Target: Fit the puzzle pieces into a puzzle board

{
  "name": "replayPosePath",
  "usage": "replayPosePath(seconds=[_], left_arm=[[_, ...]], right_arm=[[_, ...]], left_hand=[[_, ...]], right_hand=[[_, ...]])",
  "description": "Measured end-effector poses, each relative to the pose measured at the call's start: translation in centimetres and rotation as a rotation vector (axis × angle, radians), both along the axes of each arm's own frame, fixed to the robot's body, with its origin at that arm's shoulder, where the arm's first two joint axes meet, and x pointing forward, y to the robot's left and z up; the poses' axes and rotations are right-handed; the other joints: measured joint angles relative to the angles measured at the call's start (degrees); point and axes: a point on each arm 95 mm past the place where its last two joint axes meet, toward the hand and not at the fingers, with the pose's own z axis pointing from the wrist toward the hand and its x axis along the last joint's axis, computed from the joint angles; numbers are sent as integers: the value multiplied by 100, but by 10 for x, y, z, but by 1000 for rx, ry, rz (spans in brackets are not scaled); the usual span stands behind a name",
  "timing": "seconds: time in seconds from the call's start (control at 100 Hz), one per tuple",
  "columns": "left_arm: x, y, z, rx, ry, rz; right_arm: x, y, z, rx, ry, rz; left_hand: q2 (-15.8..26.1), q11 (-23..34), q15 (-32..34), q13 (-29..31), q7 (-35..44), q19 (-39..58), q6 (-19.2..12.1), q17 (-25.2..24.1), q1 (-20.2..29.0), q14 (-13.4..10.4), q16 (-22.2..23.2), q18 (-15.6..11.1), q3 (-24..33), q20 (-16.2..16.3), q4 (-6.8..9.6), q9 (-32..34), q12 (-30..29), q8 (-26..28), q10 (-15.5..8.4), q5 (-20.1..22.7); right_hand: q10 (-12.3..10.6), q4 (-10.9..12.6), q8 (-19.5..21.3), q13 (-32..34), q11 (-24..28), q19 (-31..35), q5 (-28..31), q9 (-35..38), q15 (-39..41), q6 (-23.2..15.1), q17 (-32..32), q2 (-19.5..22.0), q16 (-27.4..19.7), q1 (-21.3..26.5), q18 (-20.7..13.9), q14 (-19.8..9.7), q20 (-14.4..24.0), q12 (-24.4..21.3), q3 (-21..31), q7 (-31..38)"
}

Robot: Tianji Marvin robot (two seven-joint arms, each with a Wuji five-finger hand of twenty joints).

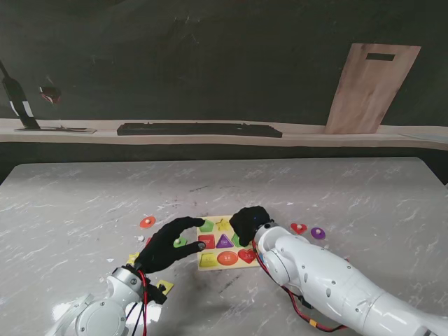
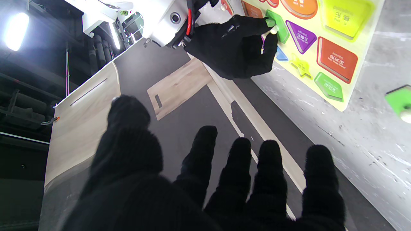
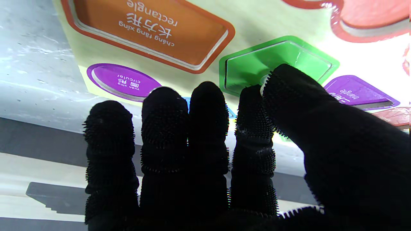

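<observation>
Right of board (image 1: pixel 210 269): heart (image 1: pixel 299 227), purple disc (image 1: pixel 318 233).

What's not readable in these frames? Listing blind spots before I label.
- Stand view: right hand covers the puzzle board's far right corner; slots beneath hidden.
- Right wrist: fingers block the blue slot; shape unclear.
- Right wrist: whether the green hexagon piece sits fully seated, thumb covers its knob.
- Stand view: loose pieces right of the board too small to name.
</observation>
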Motion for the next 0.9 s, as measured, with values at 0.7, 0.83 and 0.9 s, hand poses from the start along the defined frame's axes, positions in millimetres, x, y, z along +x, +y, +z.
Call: replayPosePath(seconds=[0.7, 0.83, 0.9], left_arm=[[0, 0, 0, 0, 0, 0], [0, 0, 0, 0, 0, 0], [0, 0, 0, -1, 0, 1]], right_arm=[[-6, -9, -3, -52, -49, -2], [-10, -17, 5, -23, -84, -5], [-15, -21, 15, -11, -124, 17]], left_hand=[[4, 0, 0, 0, 0, 0, 0, 0, 0, 0, 0, 0, 0, 0, 0, 1, -1, 0, 0, 0], [12, 0, 0, 0, -1, 0, 0, 0, 0, 0, 0, 0, 0, 0, 0, 1, -1, 0, 0, 0], [51, 0, 0, 0, -1, 0, 0, 0, 0, 0, 0, 0, 0, 0, 0, 1, -1, 0, 0, 0]], right_hand=[[22, 603, 1473, -72, -6, 5, 368, -66, 1, 255, -196, 1856, -16, -1373, 84, 77, 54, 586, -1908, -598], [54, 605, 1480, -281, -34, 5, 293, -205, -6, 287, -390, 2151, -26, -1467, 85, 147, 55, 586, -2125, -805], [72, 605, 1481, -497, -143, 1, 92, -444, -98, 292, -576, 2232, -87, -1469, 85, 163, 56, 586, -2214, -944]])
